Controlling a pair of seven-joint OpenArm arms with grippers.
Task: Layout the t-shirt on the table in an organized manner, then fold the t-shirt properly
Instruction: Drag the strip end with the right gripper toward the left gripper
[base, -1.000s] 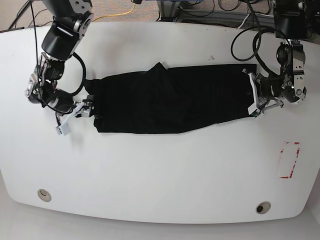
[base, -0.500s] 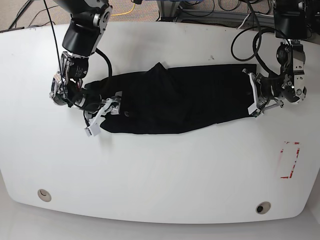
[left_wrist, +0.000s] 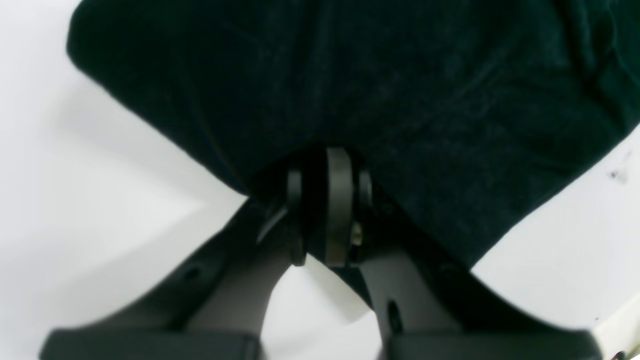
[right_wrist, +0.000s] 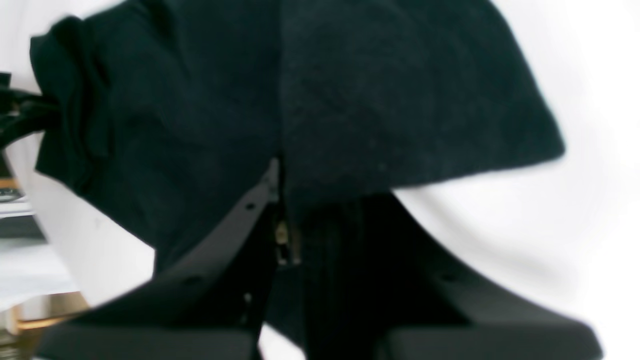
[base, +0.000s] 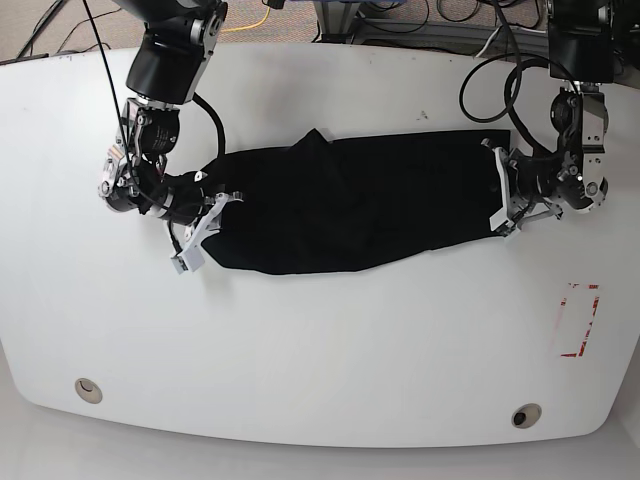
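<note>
Since 1 s ago the right gripper (base: 205, 225) stayed at its t-shirt (base: 350, 205) end w/ jaws pinching cloth, left gripper (base: 503, 195) also clamped on the other end, shirt bunched mid table (base: 320, 340); prob still layout step, next pull ends apart.

Beyond the far edge of the surface, a yellow cable (base: 262, 20) runs across brown carpeted floor (base: 285, 25). Black cables (base: 415, 12) lie tangled near a grey metal frame (base: 345, 18) at the top middle. More dark cables (base: 35, 30) trail at the top left corner. The right wrist view shows a blurred patch of wooden brown and pale shapes (right_wrist: 15, 300) at its lower left, too unclear to name.
</note>
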